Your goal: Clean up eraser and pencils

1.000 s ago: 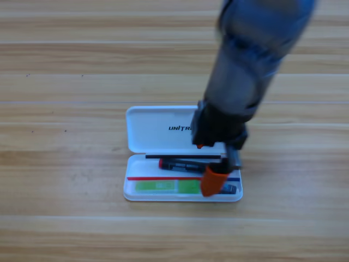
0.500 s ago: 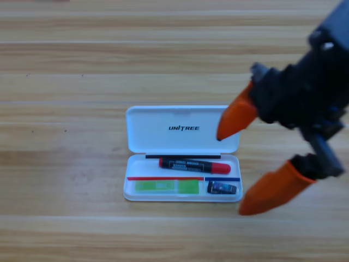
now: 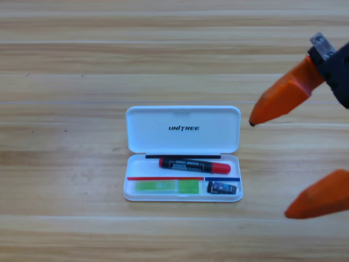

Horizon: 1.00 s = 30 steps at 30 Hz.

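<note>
Right pincer (image 3: 278,166) agape, red-ended black pencil (image 3: 194,165), stubby eraser (image 3: 222,188)

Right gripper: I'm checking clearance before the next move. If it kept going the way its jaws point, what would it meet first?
The right gripper, open at the right edge, points left and down; its line likely reaches the white case, though its height is unclear.

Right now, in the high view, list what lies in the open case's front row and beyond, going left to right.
Green-and-white pencil → eraser → case's right wall → right gripper, jaws open, apart from the case at the picture's right edge. The black-and-red pencil lies behind that row.
</note>
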Each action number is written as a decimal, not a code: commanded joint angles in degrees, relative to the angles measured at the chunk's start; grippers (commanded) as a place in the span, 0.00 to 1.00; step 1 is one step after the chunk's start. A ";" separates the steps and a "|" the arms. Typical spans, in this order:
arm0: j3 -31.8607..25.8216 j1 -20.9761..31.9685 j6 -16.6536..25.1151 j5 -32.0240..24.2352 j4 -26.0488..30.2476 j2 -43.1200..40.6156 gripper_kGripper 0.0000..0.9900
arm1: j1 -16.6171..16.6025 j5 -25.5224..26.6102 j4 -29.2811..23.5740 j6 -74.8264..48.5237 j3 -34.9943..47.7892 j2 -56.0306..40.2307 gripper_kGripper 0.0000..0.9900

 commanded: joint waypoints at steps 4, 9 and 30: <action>1.35 17.91 4.96 -25.82 -1.84 10.48 0.99 | -0.83 1.08 -2.75 0.47 4.45 -5.87 0.99; 1.71 20.63 9.27 -34.78 -1.84 15.84 0.99 | -0.83 1.35 -3.36 0.39 5.24 -5.70 0.99; 3.64 15.71 18.76 -40.06 -4.74 33.59 0.00 | -0.83 1.44 -4.42 0.74 5.76 -4.91 0.99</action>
